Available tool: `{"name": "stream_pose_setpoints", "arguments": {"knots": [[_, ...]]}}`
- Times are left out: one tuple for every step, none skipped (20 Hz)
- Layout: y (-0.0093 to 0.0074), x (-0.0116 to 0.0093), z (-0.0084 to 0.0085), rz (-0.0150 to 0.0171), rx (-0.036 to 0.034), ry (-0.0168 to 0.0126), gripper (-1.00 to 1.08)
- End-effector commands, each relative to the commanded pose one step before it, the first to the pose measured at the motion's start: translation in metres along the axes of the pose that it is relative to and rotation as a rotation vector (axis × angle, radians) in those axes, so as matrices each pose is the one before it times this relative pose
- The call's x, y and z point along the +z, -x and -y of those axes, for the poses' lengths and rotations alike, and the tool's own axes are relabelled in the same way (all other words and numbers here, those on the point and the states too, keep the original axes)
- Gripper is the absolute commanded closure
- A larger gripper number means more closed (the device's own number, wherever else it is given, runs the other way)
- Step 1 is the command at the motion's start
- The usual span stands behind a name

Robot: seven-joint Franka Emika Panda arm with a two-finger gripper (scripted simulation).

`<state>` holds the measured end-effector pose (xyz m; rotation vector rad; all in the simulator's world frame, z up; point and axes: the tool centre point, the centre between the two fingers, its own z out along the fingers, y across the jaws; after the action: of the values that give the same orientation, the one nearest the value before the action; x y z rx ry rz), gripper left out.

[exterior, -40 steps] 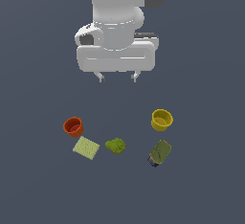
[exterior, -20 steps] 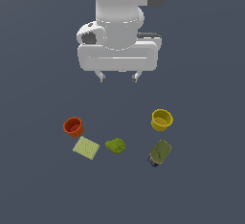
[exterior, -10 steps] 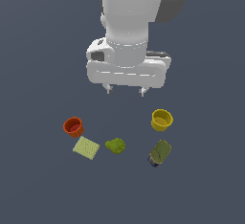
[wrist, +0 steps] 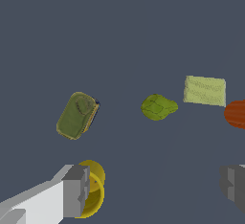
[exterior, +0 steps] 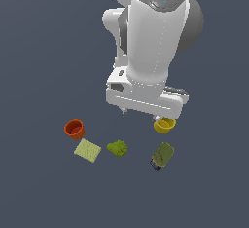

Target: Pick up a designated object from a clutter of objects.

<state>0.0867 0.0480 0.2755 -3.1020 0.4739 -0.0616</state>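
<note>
The pincer (wrist: pixel 155 189) is spread wide with nothing between its fingers (wrist: pixel 76 189), the two grey pads standing far apart in the wrist view; in the exterior view the white arm hangs above the surface (exterior: pixel 39 51), its hand well above the yellow cup (exterior: pixel 164 124), which it partly hides; the fingertips themselves are barely visible there.

The olive-green oblong (exterior: pixel 162 155) stands upright on the dark surface, just in front of the yellow cup and toward the exterior view's right of the group; its dark blue side faces toward the bottom of that view; in the wrist view it (wrist: pixel 77 115) rests apart from the pincer, near the yellow cup (wrist: pixel 93 189), which sits right beside one finger.

The lumpy green blob (exterior: pixel 117 148) sits near the middle of the clutter, with the pale yellow-green flat square (exterior: pixel 87 150) on the exterior view's left of it; the red-orange cup (exterior: pixel 74 129) stands upright just beyond the square; none of the items touch one another.
</note>
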Motion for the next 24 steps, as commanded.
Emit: {"name": "stream_pose_setpoints", "arguments": {"knots": [[-0.00553, 0.01576, 0.01332, 0.00354, 0.04901, 0.00141, -0.92], [-0.00168, 0.0064, 0.00534, 0.00151, 0.01908, 0.00059, -0.92], [-0.00146, 0.00649, 0.00536, 0.00151, 0.01909, 0.0006, -0.92], [-0.00124, 0.00658, 0.00538, 0.00151, 0.01911, 0.00061, -0.92], [-0.00102, 0.00666, 0.00538, 0.0015, 0.01912, 0.00063, -0.92], [-0.00079, 0.00675, 0.00539, 0.0015, 0.0191, 0.00064, -0.92], [-0.00057, 0.00683, 0.00537, 0.0015, 0.01913, 0.00065, -0.92], [-0.00035, 0.00691, 0.00534, 0.0015, 0.01915, 0.00067, -0.92], [-0.00012, 0.00699, 0.00532, 0.0015, 0.01915, 0.00069, -0.92], [0.0001, 0.00707, 0.00528, 0.0015, 0.01916, 0.00071, -0.92], [0.00031, 0.00715, 0.00522, 0.0015, 0.01919, 0.00072, -0.92], [0.00053, 0.00722, 0.00517, 0.0015, 0.01919, 0.00074, -0.92], [0.00073, 0.0072, 0.00502, 0.00148, 0.01896, 0.00075, -0.92], [0.00089, 0.00692, 0.00471, 0.00141, 0.01804, 0.00074, -0.92], [0.00101, 0.0066, 0.00438, 0.00133, 0.01709, 0.00071, -0.92], [0.00111, 0.00627, 0.00407, 0.00125, 0.01612, 0.00069, -0.92], [0.00117, 0.00594, 0.00376, 0.00118, 0.01515, 0.00066, -0.92], [0.0012, 0.00559, 0.00345, 0.0011, 0.0142, 0.00063, -0.92], [0.00121, 0.00524, 0.00315, 0.00102, 0.01323, 0.0006, -0.92], [0.00121, 0.00488, 0.00287, 0.00094, 0.01225, 0.00057, -0.92], [0.00118, 0.00451, 0.00259, 0.00087, 0.01128, 0.00053, -0.92], [0.00113, 0.00414, 0.00232, 0.00079, 0.01032, 0.00049, -0.92], [0.00107, 0.00376, 0.00207, 0.00071, 0.00933, 0.00045, -0.92], [0.001, 0.00337, 0.00183, 0.00064, 0.00834, 0.00041, -0.92]]}}
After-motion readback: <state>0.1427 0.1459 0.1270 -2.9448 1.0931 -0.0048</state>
